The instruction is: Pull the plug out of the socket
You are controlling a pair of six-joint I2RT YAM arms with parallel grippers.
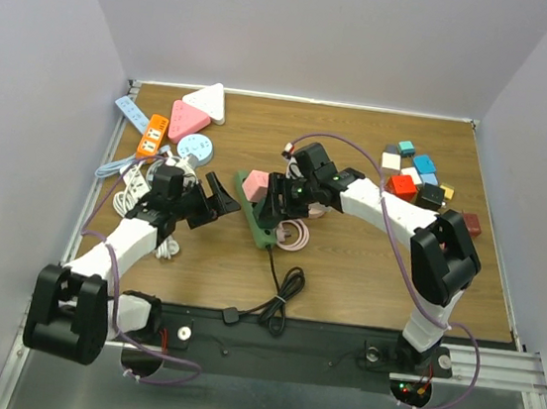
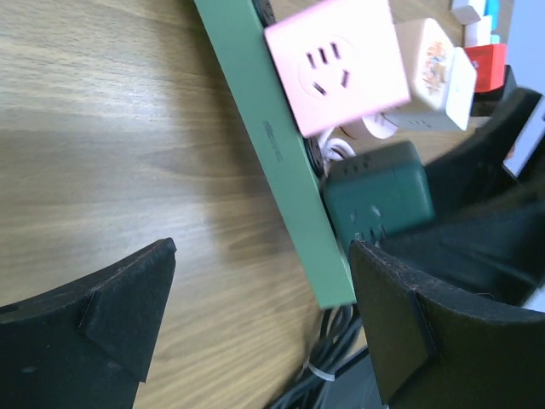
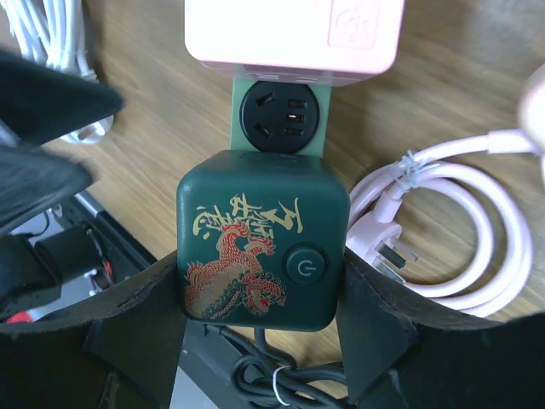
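Plug (image 3: 262,243), dark-green cube, pinched on both sides by right gripper (image 3: 261,285) jaws, seated on green power strip (image 2: 285,149) on table (image 3: 443,102); strip runs lengthwise away from jaws. Left gripper (image 2: 262,249) jaws spread, beside strip.

Even bright light, soft shadows, close wrist views slightly blurred
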